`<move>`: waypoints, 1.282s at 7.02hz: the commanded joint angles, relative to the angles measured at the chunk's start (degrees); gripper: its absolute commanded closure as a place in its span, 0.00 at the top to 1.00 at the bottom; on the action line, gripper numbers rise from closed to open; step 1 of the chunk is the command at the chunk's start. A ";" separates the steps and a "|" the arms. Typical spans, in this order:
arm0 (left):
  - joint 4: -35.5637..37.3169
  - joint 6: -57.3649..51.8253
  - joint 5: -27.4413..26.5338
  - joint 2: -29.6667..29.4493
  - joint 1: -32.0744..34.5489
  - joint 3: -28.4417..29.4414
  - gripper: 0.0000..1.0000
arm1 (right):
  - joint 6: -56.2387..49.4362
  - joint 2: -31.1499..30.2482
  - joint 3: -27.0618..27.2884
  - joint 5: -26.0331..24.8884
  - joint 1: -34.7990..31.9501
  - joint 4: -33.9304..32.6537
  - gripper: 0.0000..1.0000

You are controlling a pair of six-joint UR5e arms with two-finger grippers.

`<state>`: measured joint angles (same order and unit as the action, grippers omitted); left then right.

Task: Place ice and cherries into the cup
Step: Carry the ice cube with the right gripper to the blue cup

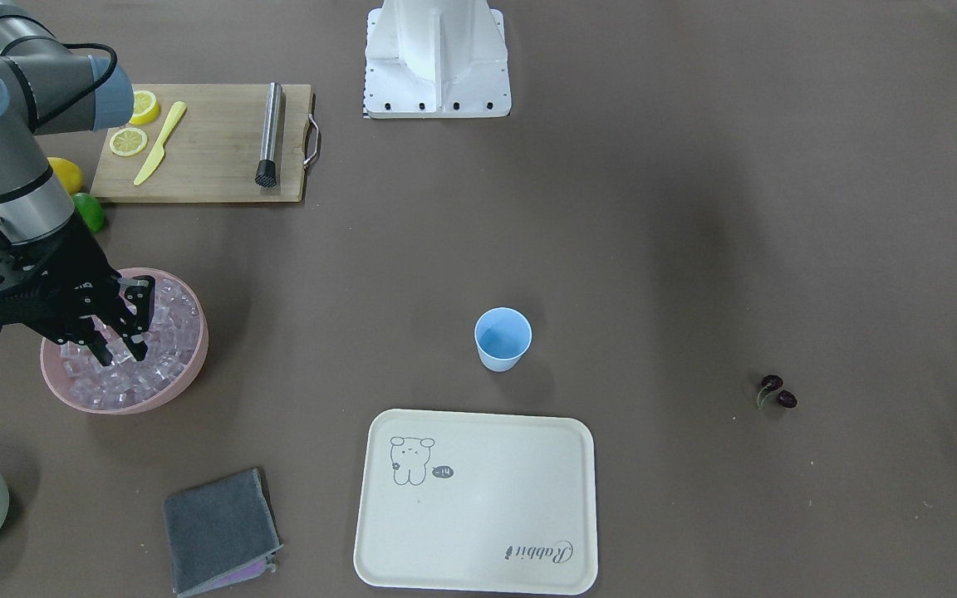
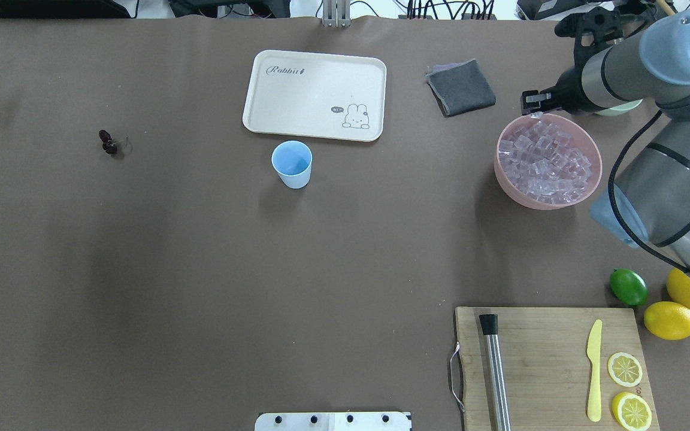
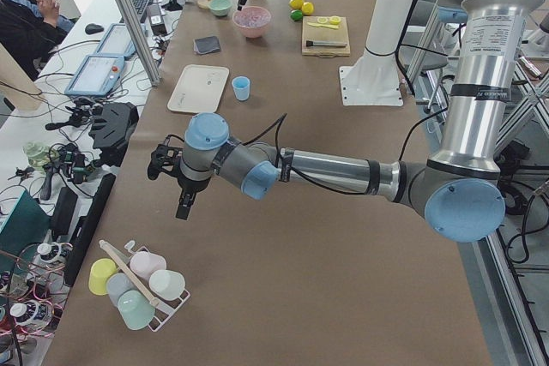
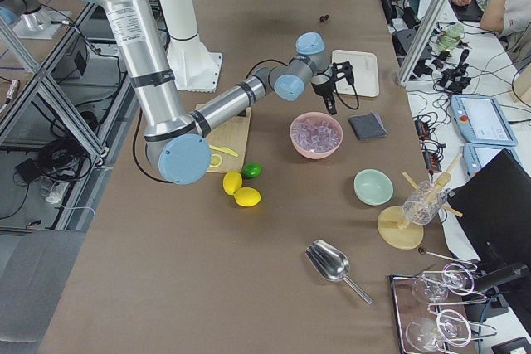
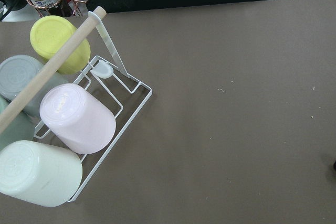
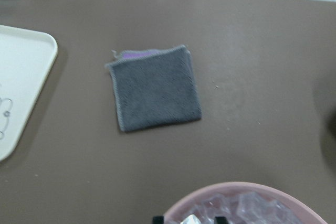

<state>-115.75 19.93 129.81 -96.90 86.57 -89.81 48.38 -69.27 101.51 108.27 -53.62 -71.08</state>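
The main risk was a poor hold on the small clear glassy ice cubes (image 1: 169, 325). They looked smooth and lay heaped tightly in the round pink plastic bowl (image 1: 189, 370) on the right of the brown counter (image 1: 653, 249). The jaws could have squeezed one out sideways, caught two at once, or dropped one on the long carry left to the small light-blue tapered plastic cup (image 1: 503, 336). That cup looked light and narrow-mouthed, so a knock could have tipped it.

The right gripper (image 1: 122, 355) had its jaws apart, tips down among the cubes towards the bowl's far side. The left gripper (image 3: 184, 205) hung over bare counter well to the left, and whether its jaws were apart could not be told.

The cup stood upright and looked empty near the counter's middle, just near of the cream rectangular tray (image 2: 315, 66). The two tiny dark red cherries on thin stems (image 2: 107, 141) lay far to the left, well apart from everything.
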 commanded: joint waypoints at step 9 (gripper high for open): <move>-2.10 0.11 0.10 -0.14 0.00 -0.28 0.98 | 4.35 26.97 -12.78 -14.22 17.23 -3.59 0.00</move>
<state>-117.11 19.97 129.87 -97.22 86.57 -90.09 52.81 -44.69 93.59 94.97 -37.23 -78.74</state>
